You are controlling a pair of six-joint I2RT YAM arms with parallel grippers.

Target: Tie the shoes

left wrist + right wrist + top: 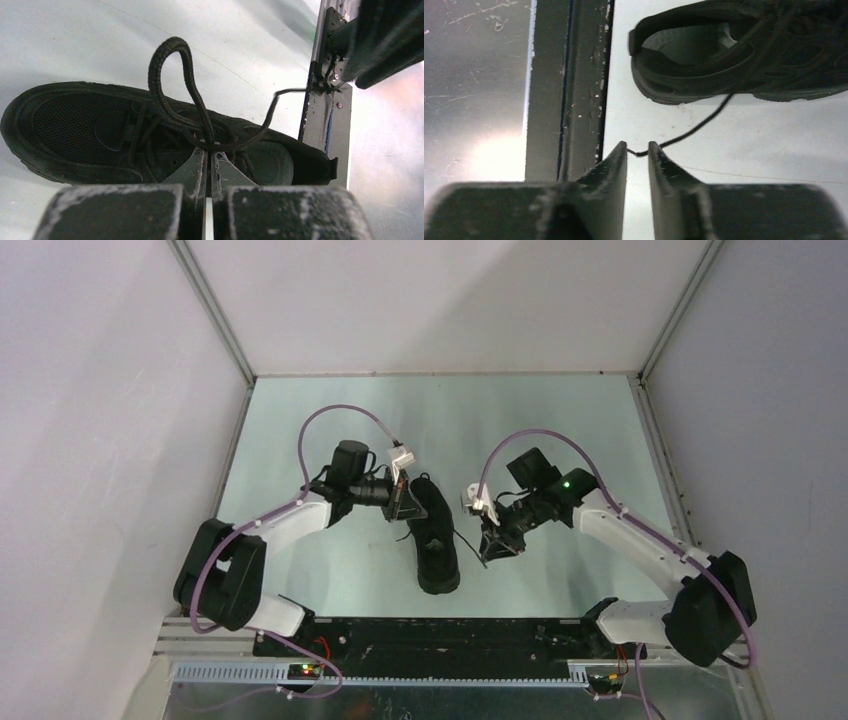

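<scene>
The black sneaker [436, 540] lies on the table between my arms, toe far, heel near. My left gripper [400, 498] is at its left side, shut on the laces [210, 146] over the tongue. A lace loop [172, 65] stands above the shoe [75, 130]. A thin lace strand [272, 107] runs off toward my right gripper [492, 545]. In the right wrist view the shoe's heel [684, 55] is ahead. The right gripper [638, 148] has its jaws slightly apart, and the lace end [694, 129] crosses the gap at the tips.
A black rail [430, 635] and a metal strip [474, 100] run along the table's near edge, close behind the shoe's heel. White enclosure walls [120, 390] stand on the left, right and back of the pale green table [320, 430].
</scene>
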